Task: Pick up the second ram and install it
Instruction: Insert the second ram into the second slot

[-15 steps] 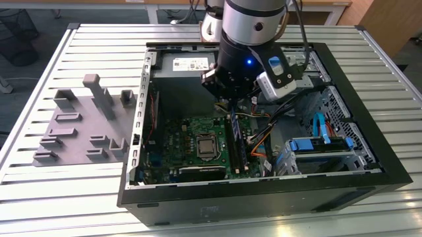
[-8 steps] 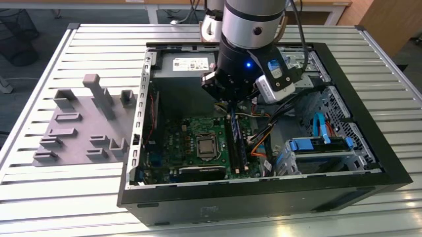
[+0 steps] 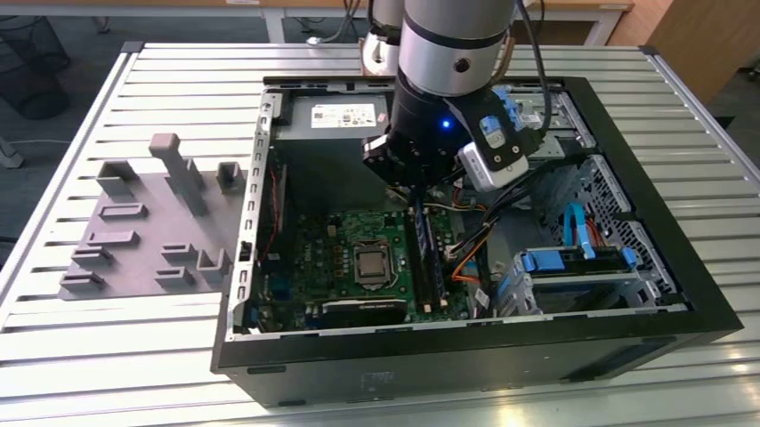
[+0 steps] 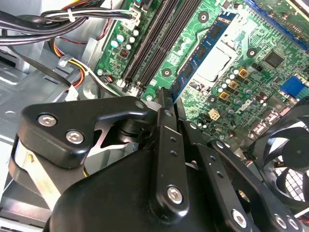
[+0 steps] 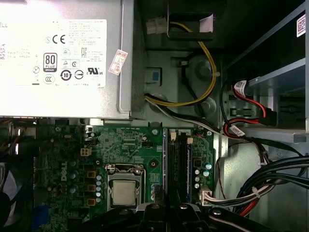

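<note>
Above the motherboard (image 5: 63, 145) slots, the pincer (image 4: 166, 96) is closed on the second ram (image 4: 203, 50). Its fingers hide one end of the stick.

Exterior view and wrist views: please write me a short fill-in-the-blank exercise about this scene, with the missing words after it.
1. The grey fixture stands on the table, on the exterior view's ____ of the computer case.
2. The gripper is inside the case, above the green ____.
3. In the first wrist view, the cable looping beside the power supply is ____ in colour.

Missing words: left; motherboard; yellow
</note>
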